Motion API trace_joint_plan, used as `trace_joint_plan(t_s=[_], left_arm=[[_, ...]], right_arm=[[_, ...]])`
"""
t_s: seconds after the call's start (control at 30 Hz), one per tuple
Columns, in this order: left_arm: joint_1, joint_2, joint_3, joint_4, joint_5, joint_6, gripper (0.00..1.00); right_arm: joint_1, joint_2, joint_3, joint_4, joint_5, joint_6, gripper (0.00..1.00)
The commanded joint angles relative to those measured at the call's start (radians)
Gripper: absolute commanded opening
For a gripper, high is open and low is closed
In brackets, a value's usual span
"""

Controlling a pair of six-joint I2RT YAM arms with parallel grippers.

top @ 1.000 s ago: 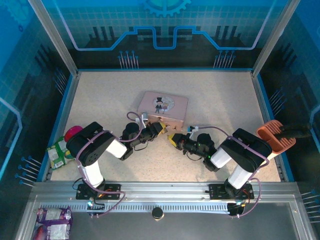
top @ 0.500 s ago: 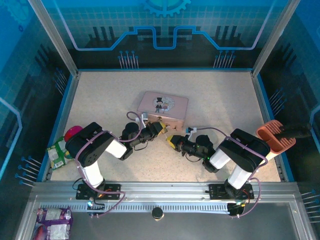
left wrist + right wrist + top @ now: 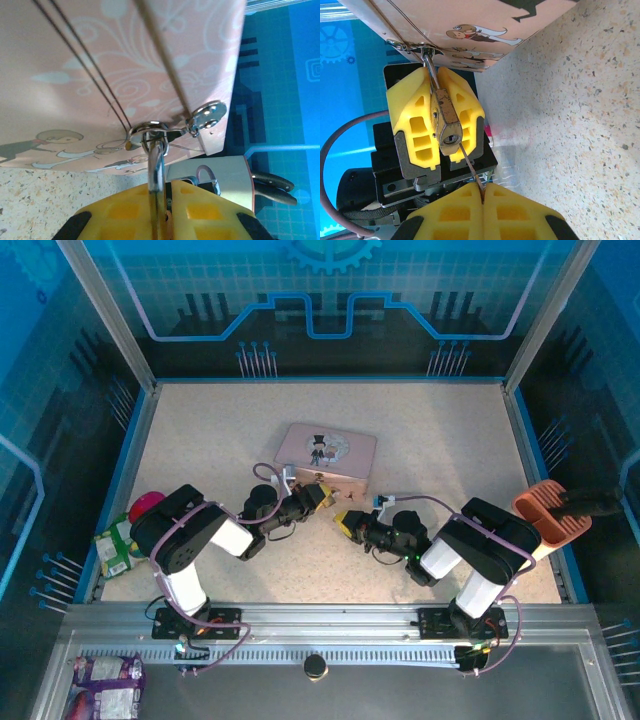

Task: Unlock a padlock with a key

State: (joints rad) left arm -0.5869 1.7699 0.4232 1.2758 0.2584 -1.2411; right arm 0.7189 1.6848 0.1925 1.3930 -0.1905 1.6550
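The brass padlock (image 3: 446, 120) is clamped between the yellow fingers (image 3: 414, 125) of my left gripper (image 3: 162, 186), which is shut on it. Its keyhole (image 3: 451, 139) faces the right wrist camera. The silver shackle (image 3: 156, 162) runs up through the metal hasp (image 3: 150, 129) of the pink tin (image 3: 125, 60). My right gripper (image 3: 482, 189) is shut on the thin dark key (image 3: 470, 164). The key's tip touches the lock's end face at the rim of the keyhole. In the top view the left gripper (image 3: 318, 498) and right gripper (image 3: 347, 521) meet at the front of the pink tin (image 3: 328, 455).
An orange holder (image 3: 552, 508) stands at the right wall. A green snack bag (image 3: 118, 548) and a pink object (image 3: 147, 505) lie at the left edge. A round black knob (image 3: 316, 666) and purple bags (image 3: 108, 680) sit in front of the arm bases.
The right gripper has shifted very slightly beside the padlock. The left gripper and the pink tin have stayed in place.
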Motion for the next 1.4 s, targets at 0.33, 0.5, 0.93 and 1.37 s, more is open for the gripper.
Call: trace_joint_plan(t_s=[0.33, 0.5, 0.93, 1.37], left_arm=[[0.001, -0.054, -0.004, 0.125, 0.071, 0.001, 0.0], [0.0, -0.061, 0.0, 0.125, 0.077, 0.006, 0.0], [0.001, -0.075, -0.009, 0.125, 0.076, 0.008, 0.0], [0.002, -0.081, -0.013, 0.125, 0.071, 0.001, 0.0]], right_arm=[[-0.015, -0.021, 0.02, 0.03, 0.008, -0.02, 0.0], [-0.015, -0.011, 0.019, 0.031, 0.003, -0.017, 0.0], [-0.02, -0.02, 0.02, 0.03, 0.003, -0.02, 0.0], [0.001, -0.015, 0.012, 0.031, 0.02, -0.028, 0.0]])
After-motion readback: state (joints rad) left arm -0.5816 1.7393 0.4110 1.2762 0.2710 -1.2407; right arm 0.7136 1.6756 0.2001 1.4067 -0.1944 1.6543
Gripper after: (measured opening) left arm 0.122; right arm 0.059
